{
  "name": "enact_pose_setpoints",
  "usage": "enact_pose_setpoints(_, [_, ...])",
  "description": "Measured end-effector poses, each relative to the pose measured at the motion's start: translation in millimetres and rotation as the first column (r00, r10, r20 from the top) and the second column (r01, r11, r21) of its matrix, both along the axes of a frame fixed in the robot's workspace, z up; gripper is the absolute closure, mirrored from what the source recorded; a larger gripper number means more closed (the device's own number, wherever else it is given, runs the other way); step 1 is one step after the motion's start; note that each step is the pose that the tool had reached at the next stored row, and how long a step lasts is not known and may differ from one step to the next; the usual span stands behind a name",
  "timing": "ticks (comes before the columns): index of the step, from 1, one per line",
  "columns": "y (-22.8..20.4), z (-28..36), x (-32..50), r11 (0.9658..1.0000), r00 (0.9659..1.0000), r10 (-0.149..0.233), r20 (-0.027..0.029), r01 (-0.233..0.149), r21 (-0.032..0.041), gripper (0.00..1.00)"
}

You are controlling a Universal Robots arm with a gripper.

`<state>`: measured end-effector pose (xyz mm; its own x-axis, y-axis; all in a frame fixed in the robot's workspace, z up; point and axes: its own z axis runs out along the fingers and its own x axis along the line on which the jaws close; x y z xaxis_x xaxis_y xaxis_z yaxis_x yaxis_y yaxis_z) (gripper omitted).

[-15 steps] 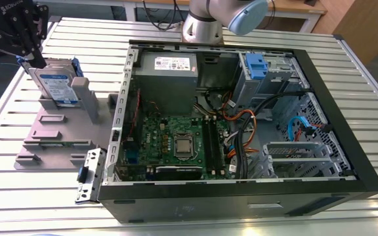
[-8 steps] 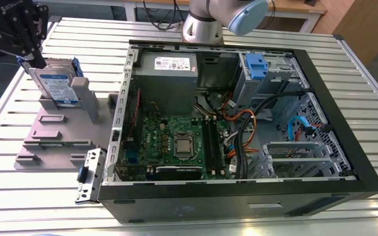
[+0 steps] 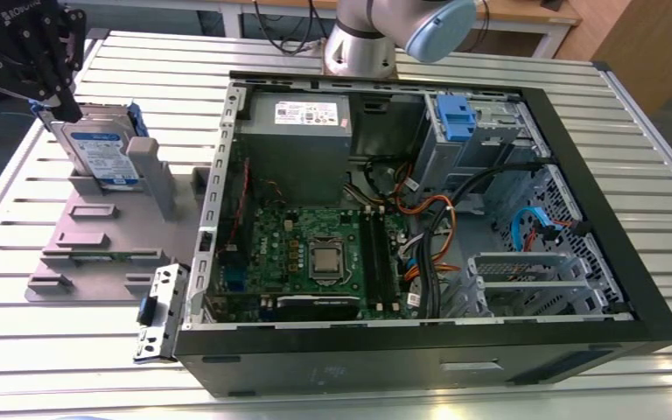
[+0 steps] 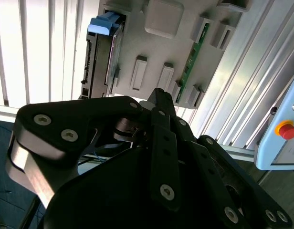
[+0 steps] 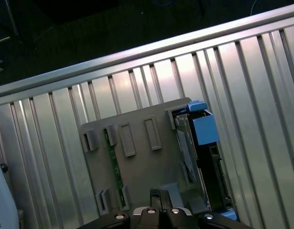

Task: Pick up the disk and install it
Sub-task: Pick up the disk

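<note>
- Jaws: the gripper (image 3: 70, 109) looks clenched tip to tip in the exterior view and in both wrist views (image 4: 158, 95) (image 5: 160, 195). I see nothing between the jaws.
- The disk (image 3: 102, 156) is parked in a slot of the grey fixture plate (image 3: 91, 249), outside the open PC case (image 3: 616, 289), on the exterior view's left.
- Disk vs jaws: the jaw tips hang just above the disk's top corner on the exterior view's left. I can't tell if they touch it. In both wrist views the disk (image 4: 100, 62) (image 5: 206, 167) sits beside the jaw line, not inside it.
- Pose: it stands on edge with the label face toward the exterior camera and blue rails on both sides. The long axis reads as roughly upright there; I can't confirm that from the wrist views.
- The fixture also holds a green circuit strip (image 4: 192, 52).
- Surface: a slatted aluminium desk (image 3: 56, 341) carries the fixture and the case.
- Room: the arm base (image 3: 366, 44) is behind the case. A red stop button (image 4: 286, 129) sits off the desk edge, over dark floor.
</note>
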<state>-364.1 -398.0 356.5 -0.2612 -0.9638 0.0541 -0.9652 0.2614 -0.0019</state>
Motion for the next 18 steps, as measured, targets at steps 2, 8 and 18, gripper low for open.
enact_pose_setpoints(2, [0.0,0.0,0.0,1.0000,1.0000,0.001,0.0000,-0.001,-0.0006,0.89])
enact_pose_setpoints(8, [0.0,0.0,0.0,1.0000,1.0000,0.005,0.0000,-0.005,-0.0021,0.89])
enact_pose_setpoints(18, [0.0,0.0,0.0,0.9999,0.9999,0.010,0.0000,-0.010,-0.0049,0.89])
